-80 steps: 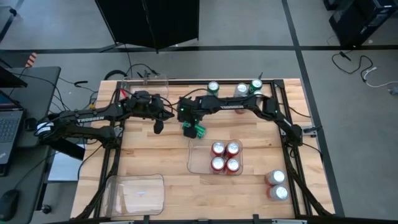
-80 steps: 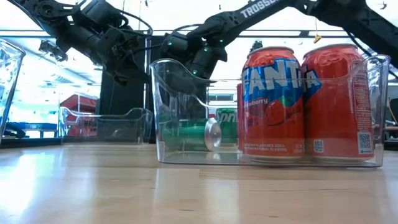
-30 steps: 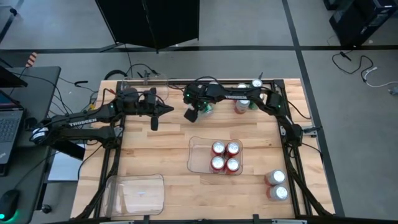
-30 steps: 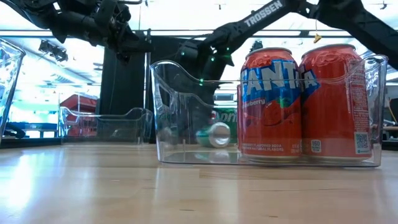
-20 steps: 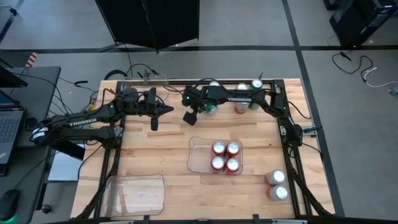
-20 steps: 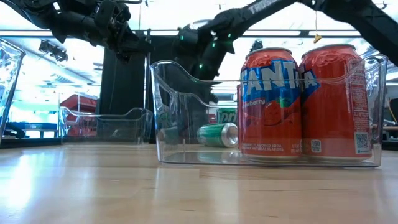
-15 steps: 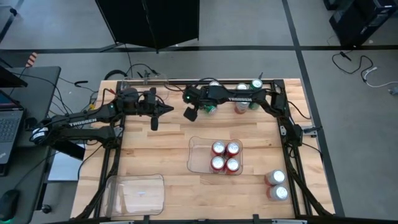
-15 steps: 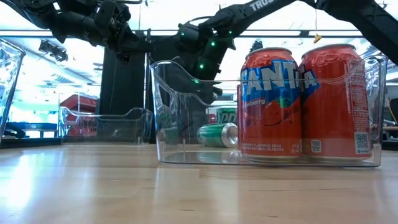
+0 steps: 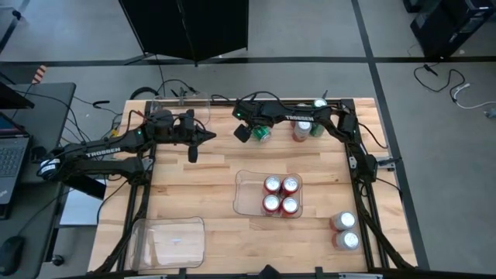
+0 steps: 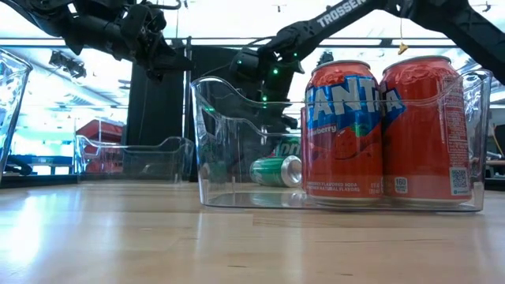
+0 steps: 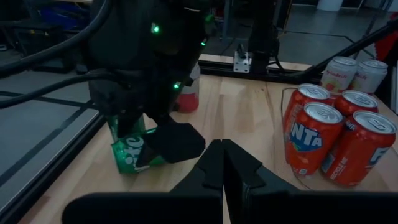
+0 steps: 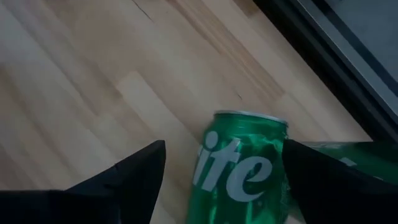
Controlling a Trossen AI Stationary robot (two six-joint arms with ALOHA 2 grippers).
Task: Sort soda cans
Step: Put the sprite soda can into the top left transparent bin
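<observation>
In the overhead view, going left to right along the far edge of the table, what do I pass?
Left gripper → right gripper → green can → red can → another green can.

Glossy metal soda cans [image 10: 384, 130], clear smooth plastic tray [image 10: 237, 142], matt pale wooden table [image 9: 194, 186].

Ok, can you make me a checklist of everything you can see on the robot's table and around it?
Surface: wooden table.
Job's things: four red cans in the middle clear tray; a green can lying on its side; more cans by the far edge; two at the near right corner.
Clutter: empty clear tray.
Grippers: right gripper open above the lying green can; left gripper shut, empty.
Cables: on the floor.
Surroundings: laptop.
</observation>
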